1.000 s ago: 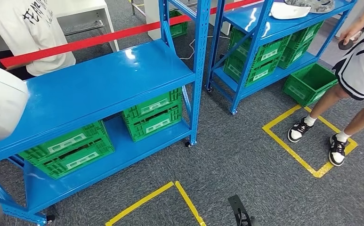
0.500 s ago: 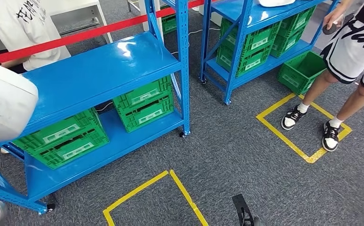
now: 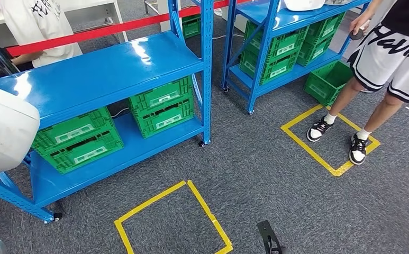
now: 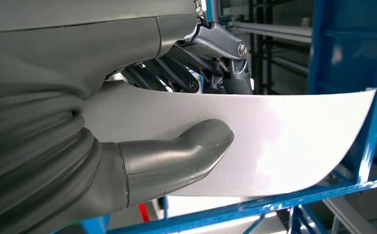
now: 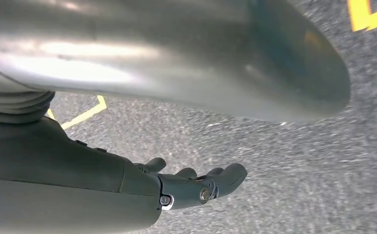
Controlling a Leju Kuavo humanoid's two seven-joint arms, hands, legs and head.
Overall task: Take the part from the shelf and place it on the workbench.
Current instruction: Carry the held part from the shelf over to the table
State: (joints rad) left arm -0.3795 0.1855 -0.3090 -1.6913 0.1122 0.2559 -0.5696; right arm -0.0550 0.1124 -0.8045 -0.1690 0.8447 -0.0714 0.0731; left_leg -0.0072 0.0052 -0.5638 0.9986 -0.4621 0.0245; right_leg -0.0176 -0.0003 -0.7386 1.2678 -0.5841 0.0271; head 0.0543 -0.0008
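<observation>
Left wrist view: left hand [image 4: 142,122] is gripping white curved part [image 4: 284,141], thumb under, fingers over | part is extending outward beyond fingertips | right hand [image 5: 196,187] is hanging empty, fingers loosely curled over carpet [image 5: 274,185]

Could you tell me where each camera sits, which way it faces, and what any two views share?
Head view: high on the body, looking down at the blue metal shelf, green plastic crates and grey carpet.
Left wrist view: behind the left hand, which grips the white curved panel.
Right wrist view: on the hanging arm, facing the carpet; the right hand holds nothing.
Shared: the white panel and shelf, head and left wrist.
</observation>
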